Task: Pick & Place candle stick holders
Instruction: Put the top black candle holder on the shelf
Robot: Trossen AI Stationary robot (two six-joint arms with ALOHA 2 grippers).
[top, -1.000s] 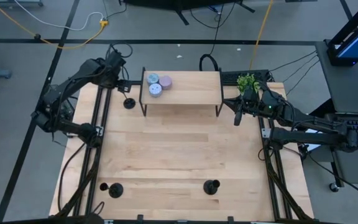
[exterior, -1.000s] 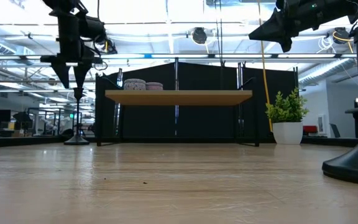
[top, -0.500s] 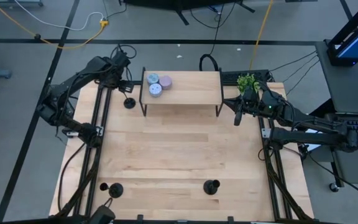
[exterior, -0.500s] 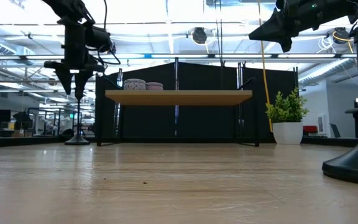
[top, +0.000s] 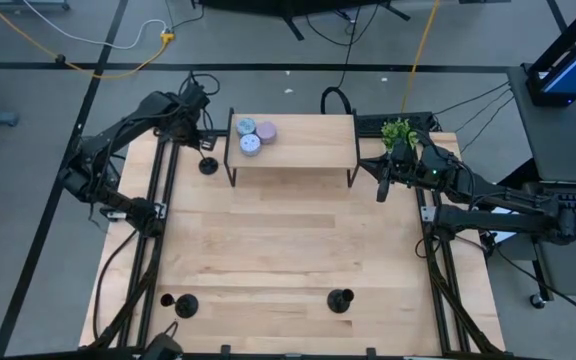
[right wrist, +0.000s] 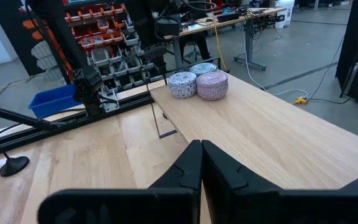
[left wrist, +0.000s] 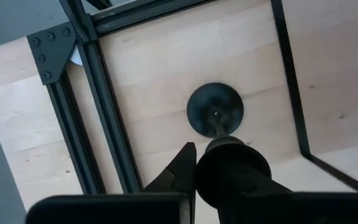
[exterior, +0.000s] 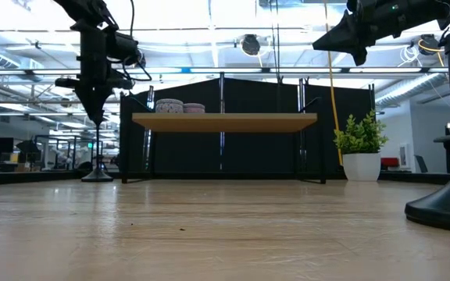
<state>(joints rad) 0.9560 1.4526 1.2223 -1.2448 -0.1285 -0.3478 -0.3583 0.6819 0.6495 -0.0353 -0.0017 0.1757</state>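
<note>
One black candle stick holder [top: 208, 166] stands on its round base [left wrist: 215, 111] at the table's far left, beside the shelf's left legs. My left gripper [top: 204, 146] points down over it and is shut at its top cup [left wrist: 232, 163]. Another holder [top: 340, 300] stands near the front edge. A third [top: 180, 305] is at the front left. My right gripper [top: 381, 190] hangs shut, holding nothing, in the air right of the shelf. My left gripper comes from above, pointing down, and is shut at the holder's upper end [exterior: 98, 125]. The top cup lies against one finger [left wrist: 184, 167] and hides the other, so the exact place of hold cannot be told. The holder stands upright, base on the table.
A low wooden shelf [top: 308, 150] on black legs stands at the far middle, with three small round tins [top: 253, 135] on its left end. A small potted plant [top: 398, 130] is at the far right. Black frame rails [top: 158, 230] run along both table sides.
My left gripper has sunk a little over the far-left holder and shut its fingers at the holder's top. The holder has stayed standing where it was.
</note>
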